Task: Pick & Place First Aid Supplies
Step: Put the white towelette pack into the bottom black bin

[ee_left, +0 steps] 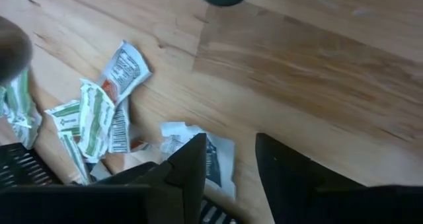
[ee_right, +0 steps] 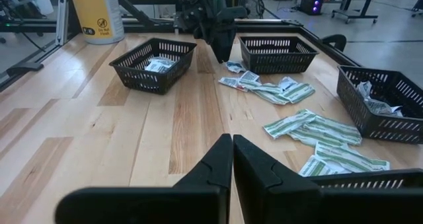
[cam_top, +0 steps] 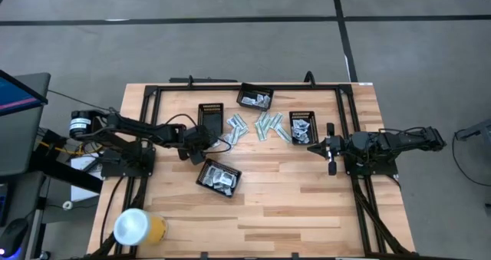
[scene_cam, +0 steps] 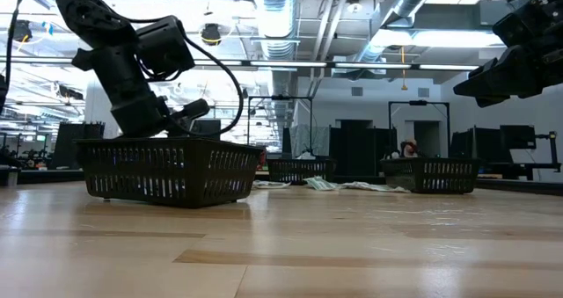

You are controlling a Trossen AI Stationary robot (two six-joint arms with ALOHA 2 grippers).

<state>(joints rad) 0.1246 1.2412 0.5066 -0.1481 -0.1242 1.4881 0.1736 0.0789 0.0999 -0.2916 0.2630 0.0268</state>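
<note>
The first aid supplies lie loose in the middle of the table: pale green-white strips [cam_top: 266, 126] [ee_right: 316, 128] and white sachets [cam_top: 234, 130] [ee_left: 99, 118]. More sit inside black mesh trays [cam_top: 219, 176] [cam_top: 303, 127] [cam_top: 255, 98]. My left gripper [cam_top: 204, 140] [ee_left: 231, 148] is open, low over the left end of the loose pile, beside a tray [cam_top: 209, 117]. One of its fingers [ee_left: 192, 164] stands over a white packet [ee_left: 218, 154]. My right gripper [cam_top: 326, 147] [ee_right: 232, 151] is shut and holds nothing, hovering right of the pile. My left gripper comes at the pile slanting down. One finger covers the edge of the white packet [ee_left: 221, 159] that lies flat on the wood. I cannot tell whether it touches that packet; the other finger is over bare wood.
A black frame [cam_top: 230, 86] borders the work area. A yellow and white canister [cam_top: 138, 228] [ee_right: 96, 12] stands at the near left corner. The tray [scene_cam: 167, 170] nearest the low camera hides the left fingertips. Bare wood [cam_top: 307, 199] lies along the near side.
</note>
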